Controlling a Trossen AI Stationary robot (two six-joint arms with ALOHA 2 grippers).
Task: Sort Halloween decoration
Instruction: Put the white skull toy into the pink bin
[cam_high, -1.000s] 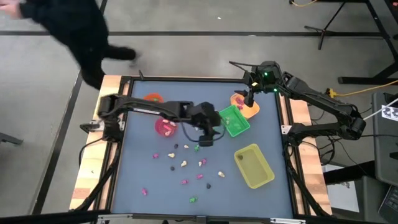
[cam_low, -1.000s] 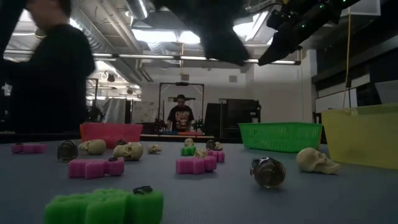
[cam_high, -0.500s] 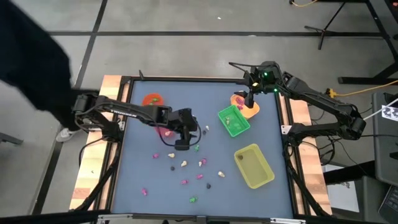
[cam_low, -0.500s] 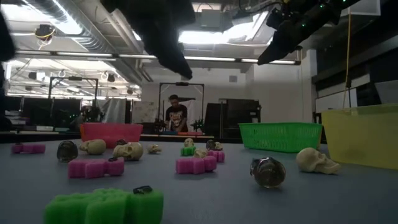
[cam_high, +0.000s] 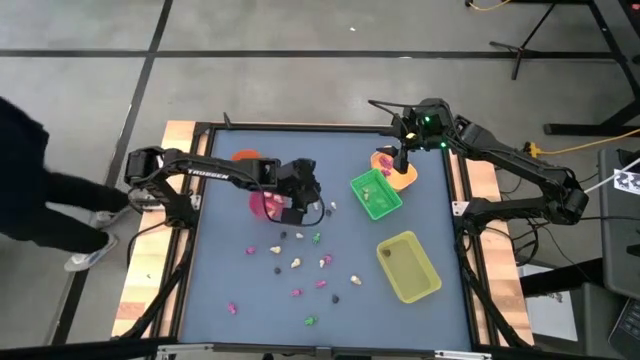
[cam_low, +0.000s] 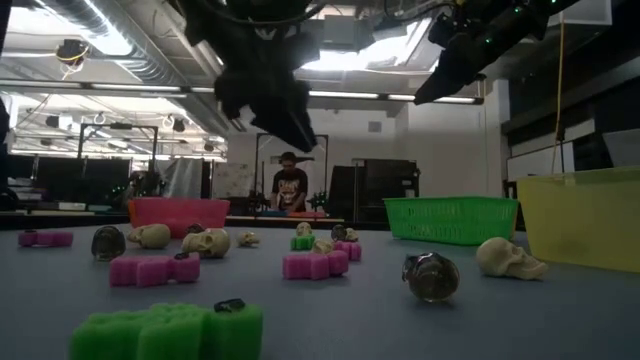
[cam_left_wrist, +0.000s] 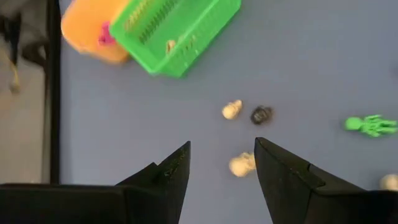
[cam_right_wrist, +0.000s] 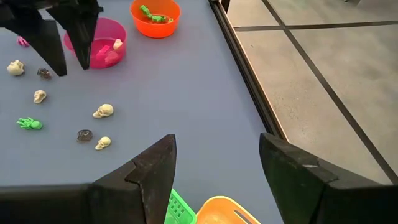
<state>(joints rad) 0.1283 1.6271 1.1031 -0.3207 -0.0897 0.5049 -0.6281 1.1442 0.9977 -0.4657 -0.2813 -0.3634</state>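
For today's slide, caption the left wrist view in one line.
Open left gripper above scattered trinkets, green tray beyond.

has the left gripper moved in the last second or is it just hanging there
Yes. In the high view the left gripper has pulled back from beside the green tray toward the pink cup.

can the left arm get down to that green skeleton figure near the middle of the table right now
Probably yes. The left gripper hangs open above the mat, and the green skeleton figure lies just beside it on bare mat. Only small trinkets lie around it; nothing covers it or stands between them.
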